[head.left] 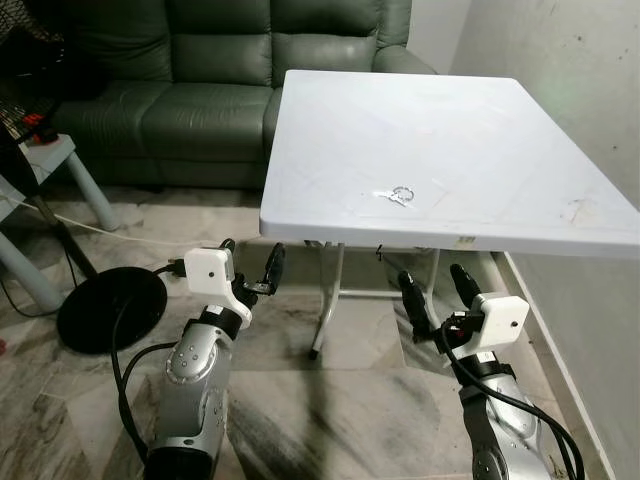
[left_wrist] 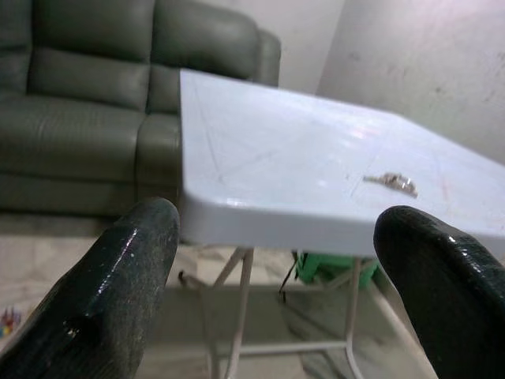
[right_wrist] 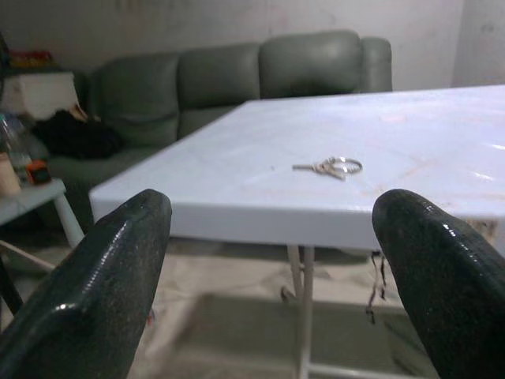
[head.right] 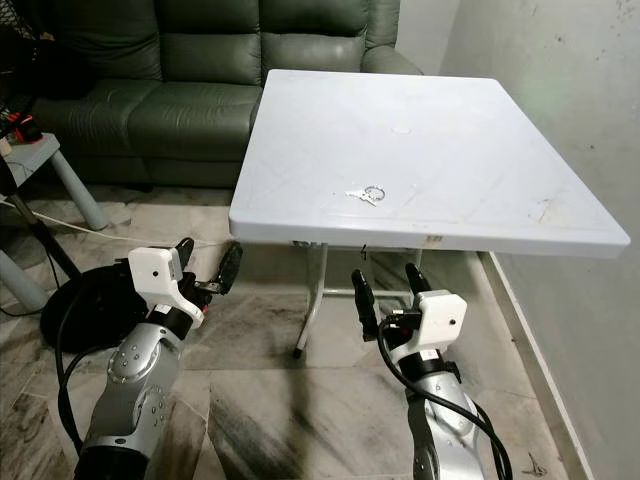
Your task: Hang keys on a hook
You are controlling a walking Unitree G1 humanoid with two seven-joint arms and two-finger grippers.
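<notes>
While held before the white table (head.left: 480, 140), both grippers spread wide, gripping nothing. Left gripper (head.left: 250, 268) in front of the near-left table corner; right gripper (head.left: 435, 290) in front of the near edge. Keys (head.left: 398, 196) flat on the tabletop, below and ahead of the right jaws, well apart from both. Green sofa (head.left: 200, 60) beyond the table.

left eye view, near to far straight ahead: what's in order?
Right gripper with open black fingers, in front of the table edge → white plastic folding table → small silver keys on a ring near its front edge → dark green leather sofa behind.
</notes>
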